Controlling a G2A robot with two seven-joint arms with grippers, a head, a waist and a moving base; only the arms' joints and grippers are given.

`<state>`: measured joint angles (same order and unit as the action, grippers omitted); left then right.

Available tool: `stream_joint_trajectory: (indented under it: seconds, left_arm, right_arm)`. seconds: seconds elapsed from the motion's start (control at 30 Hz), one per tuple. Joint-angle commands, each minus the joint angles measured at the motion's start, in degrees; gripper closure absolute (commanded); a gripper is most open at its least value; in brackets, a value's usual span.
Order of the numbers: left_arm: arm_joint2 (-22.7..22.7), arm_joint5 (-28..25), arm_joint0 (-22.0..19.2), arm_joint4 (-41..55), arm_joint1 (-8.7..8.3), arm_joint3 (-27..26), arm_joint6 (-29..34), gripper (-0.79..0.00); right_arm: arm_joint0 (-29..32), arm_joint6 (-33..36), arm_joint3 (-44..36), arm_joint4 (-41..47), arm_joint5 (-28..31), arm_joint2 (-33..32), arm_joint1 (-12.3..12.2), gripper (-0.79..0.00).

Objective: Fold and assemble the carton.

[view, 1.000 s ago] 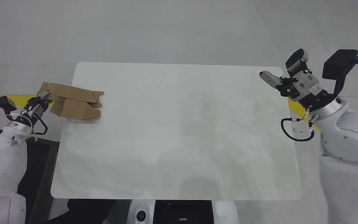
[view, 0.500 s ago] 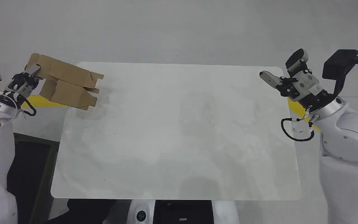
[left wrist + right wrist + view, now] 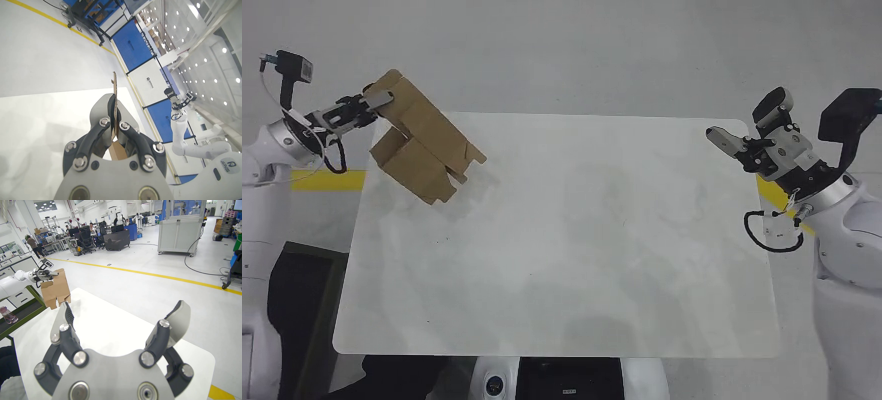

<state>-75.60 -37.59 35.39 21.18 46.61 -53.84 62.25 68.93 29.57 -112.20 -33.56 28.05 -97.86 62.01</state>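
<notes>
1. The right pincer [image 3: 122, 308] [image 3: 747, 122] hangs wide, its two fingers spread far apart and gripping nothing. It sits just past one far corner of the white surface [image 3: 113, 323] [image 3: 592, 250].
2. Ahead of this pincer the surface stretches away, pale and faintly marbled.
3. Well apart from the right pincer, over the opposite far corner, the left pincer [image 3: 53, 273] [image 3: 382, 100] [image 3: 114, 102] is clamped narrow on the carton [image 3: 56, 289] [image 3: 422, 145]. In the left wrist view its pads pinch a thin corrugated edge of the carton [image 3: 115, 85], which juts out past the fingertips.
4. The carton is brown and only partly formed. It hangs down from the left pincer, tilted, with its body reaching in over the corner of the surface. Its loose flaps are at the end farthest from that pincer. The lowest flap does not touch the surface.
5. Below and beside the left pincer, off the surface, a pink-tinted bottle [image 3: 8, 314] stands upright on a dark low stand.
6. Beyond both pincers a yellow line [image 3: 151, 274] runs across the grey floor.
</notes>
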Motion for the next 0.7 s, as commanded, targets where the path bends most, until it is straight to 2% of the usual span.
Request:
stream_joint_trajectory:
  seconds: [0.0,0.37,0.67]
  left_arm:
    - [2.0,-0.4,-1.0,-0.8,0.48,-1.5,0.8,0.000]
    - [11.0,0.4,-4.6,-1.2,2.95,-8.4,4.9,0.000]
    - [16.1,0.9,-5.2,-4.3,3.69,-14.3,5.3,0.000]
  right_arm:
    - [0.0,0.0,0.0,0.0,0.0,0.0,0.0,-0.785]
    - [0.0,0.0,0.0,0.0,0.0,0.0,0.0,-0.785]
    - [0.0,0.0,0.0,0.0,0.0,0.0,0.0,-0.785]
